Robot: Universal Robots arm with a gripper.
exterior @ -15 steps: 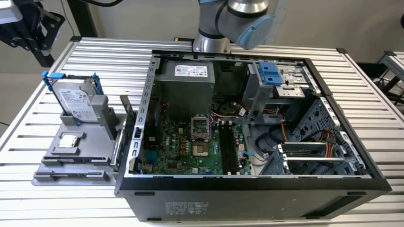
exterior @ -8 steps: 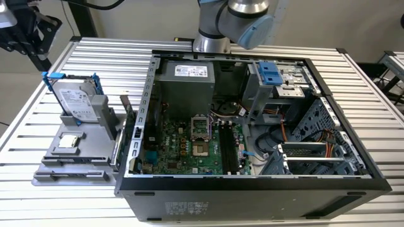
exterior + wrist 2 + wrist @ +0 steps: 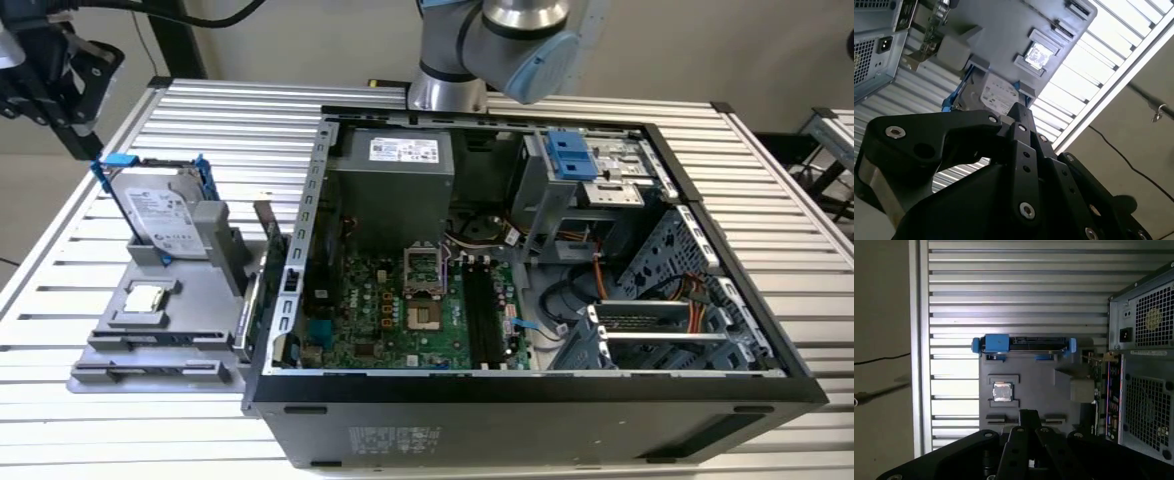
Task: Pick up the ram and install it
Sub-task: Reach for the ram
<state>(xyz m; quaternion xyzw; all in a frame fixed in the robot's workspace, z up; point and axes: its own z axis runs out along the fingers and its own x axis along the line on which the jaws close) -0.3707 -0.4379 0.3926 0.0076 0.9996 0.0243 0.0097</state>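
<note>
My gripper (image 3: 80, 138) hangs above the table's far left corner in the exterior view, beyond the grey fixture (image 3: 160, 345). In both wrist views its black fingertips (image 3: 1026, 416) meet, shut with nothing between them (image 3: 1020, 114). The ram (image 3: 1097, 390) looks like a thin dark stick standing on edge in the low slotted holders at the fixture's front in the exterior view. The motherboard's black slots (image 3: 483, 320) lie inside the open case.
A silver hard drive in a blue bracket (image 3: 163, 215) stands upright on the fixture, and a small square processor chip (image 3: 147, 298) lies in front of it. The open computer case (image 3: 534, 390) fills the table's middle. The arm's base (image 3: 447, 90) stands behind it.
</note>
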